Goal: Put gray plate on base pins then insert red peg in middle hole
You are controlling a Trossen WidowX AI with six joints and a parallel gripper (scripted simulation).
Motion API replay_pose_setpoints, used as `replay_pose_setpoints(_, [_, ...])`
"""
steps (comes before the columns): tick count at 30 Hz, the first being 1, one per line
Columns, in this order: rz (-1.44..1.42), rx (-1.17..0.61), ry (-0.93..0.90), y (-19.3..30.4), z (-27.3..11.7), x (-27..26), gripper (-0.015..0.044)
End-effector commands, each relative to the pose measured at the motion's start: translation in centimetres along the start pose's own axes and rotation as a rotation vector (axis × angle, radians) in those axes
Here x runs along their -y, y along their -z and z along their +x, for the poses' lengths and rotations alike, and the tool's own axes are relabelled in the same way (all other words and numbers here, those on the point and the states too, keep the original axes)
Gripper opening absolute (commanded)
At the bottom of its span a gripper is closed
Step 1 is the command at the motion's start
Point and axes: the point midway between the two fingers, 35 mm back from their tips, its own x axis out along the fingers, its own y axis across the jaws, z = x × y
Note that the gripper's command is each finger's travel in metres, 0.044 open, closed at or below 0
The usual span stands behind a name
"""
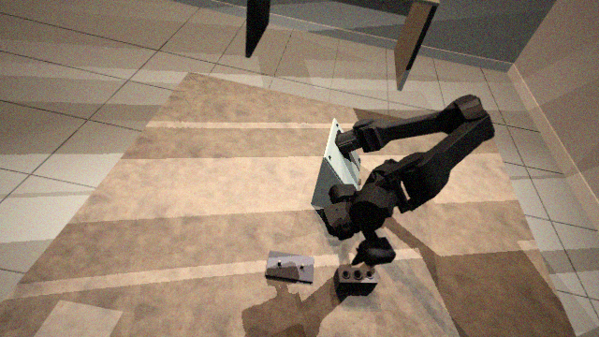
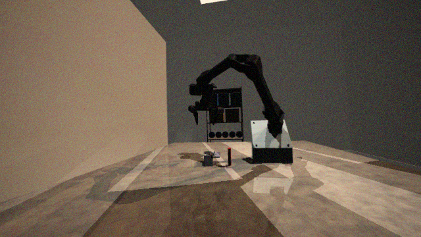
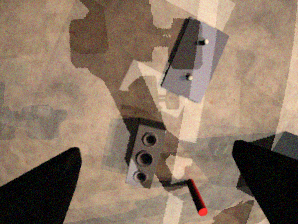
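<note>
Gray thick rectangular plate (image 3: 147, 153) with three round holes in a row — lies on the tan mottled floor mat (image 1: 197, 187), as the top view (image 1: 357, 274) shows it. In the wrist view it sits at centre, its long axis running from 12 toward 6 o'clock with a slight tilt.

Pale gray rectangular base (image 3: 196, 60) with two small upright pins: lies flat on the mat, apart from the plate, at about 1 o'clock from it in the wrist view and at 9 o'clock from it in the top view (image 1: 289, 267). Nothing rests on its pins.

Red cylindrical peg (image 3: 197, 197) — stands upright on the mat, as the exterior view (image 2: 229, 157) shows. In the wrist view it lies just beside the plate's lower end, at about 4 o'clock from it, its red tip toward the camera. In the top view the arm hides it.

Black parallel-jaw gripper (image 3: 162, 199): fingers spread wide apart with nothing between them, pointing down. It hangs high above the plate and peg, touching neither; the exterior view (image 2: 196, 110) shows it well above the floor.

Black six-joint arm (image 2: 250, 70): arches up from a white-and-dark pedestal (image 2: 270, 141) and over toward the parts.

Dark shelf rack (image 2: 225, 113): stands against the far wall behind the arm.
</note>
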Motion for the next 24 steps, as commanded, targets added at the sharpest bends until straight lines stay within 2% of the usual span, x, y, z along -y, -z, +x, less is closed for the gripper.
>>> replay_pose_setpoints(1, [0.232, -0.161, 0.061, 6.4, 2.9, -1.8, 0.044])
replay_pose_setpoints(11, [0.256, -0.175, 0.071, 7.0, 3.4, -1.6, 0.044])
replay_pose_setpoints(16, [0.256, -0.177, 0.069, 8.2, 9.3, -1.3, 0.044])
replay_pose_setpoints(24, [0.256, -0.178, 0.069, 8.5, 10.9, -0.9, 0.044])
